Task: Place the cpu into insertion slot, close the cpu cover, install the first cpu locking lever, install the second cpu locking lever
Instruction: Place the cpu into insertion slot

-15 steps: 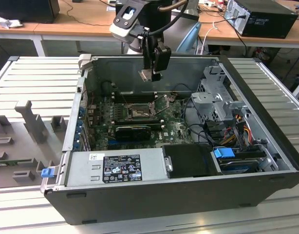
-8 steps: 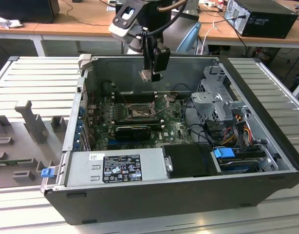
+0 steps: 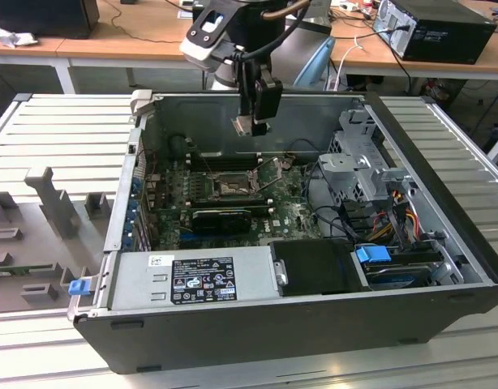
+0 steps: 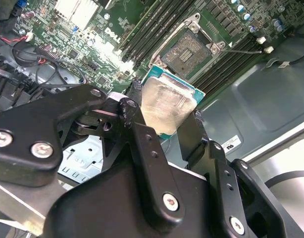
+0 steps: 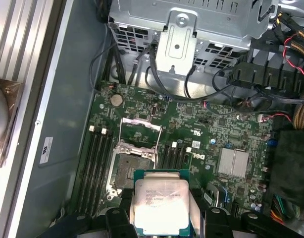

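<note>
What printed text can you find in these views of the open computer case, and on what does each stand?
Black label on the power supply: white print, too small to read.
cpu, held in the gripper: faint print on its metal top, too blurred to read.
White sticker on the case wall: too small to read.
White lettering on the motherboard: a UL safety mark.

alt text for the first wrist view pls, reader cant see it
The end effector grips the cpu by two edges above a green motherboard, close to the empty insertion slot, whose cpu cover is swung open. Black memory slots flank the socket, with a metal drive cage past it.
</note>
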`<state>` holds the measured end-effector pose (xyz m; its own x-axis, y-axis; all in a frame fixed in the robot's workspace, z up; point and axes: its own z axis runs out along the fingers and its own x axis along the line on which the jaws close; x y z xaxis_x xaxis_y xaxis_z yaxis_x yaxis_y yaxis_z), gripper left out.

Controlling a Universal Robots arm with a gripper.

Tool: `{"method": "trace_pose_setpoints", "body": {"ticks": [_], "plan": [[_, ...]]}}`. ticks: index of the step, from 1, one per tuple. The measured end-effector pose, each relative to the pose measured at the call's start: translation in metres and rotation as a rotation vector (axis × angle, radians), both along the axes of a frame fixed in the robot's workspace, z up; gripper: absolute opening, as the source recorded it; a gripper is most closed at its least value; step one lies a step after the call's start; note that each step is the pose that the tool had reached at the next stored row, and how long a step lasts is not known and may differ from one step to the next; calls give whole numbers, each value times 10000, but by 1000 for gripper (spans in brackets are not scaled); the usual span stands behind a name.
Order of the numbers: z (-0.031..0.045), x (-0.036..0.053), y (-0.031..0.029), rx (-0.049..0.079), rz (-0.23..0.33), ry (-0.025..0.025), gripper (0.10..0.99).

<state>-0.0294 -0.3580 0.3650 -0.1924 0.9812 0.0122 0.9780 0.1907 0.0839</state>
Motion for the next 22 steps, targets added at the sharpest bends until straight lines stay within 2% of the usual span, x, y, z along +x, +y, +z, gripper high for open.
{"method": "trace_pose_setpoints", "body": {"ticks": [3, 16, 22], "plan": [[-5, 0, 0, -1, -121, 7, 529], [-113, 1, 0, -95, -120, 25, 529], [-176, 1, 0, -175, -218, 62, 529]]}}
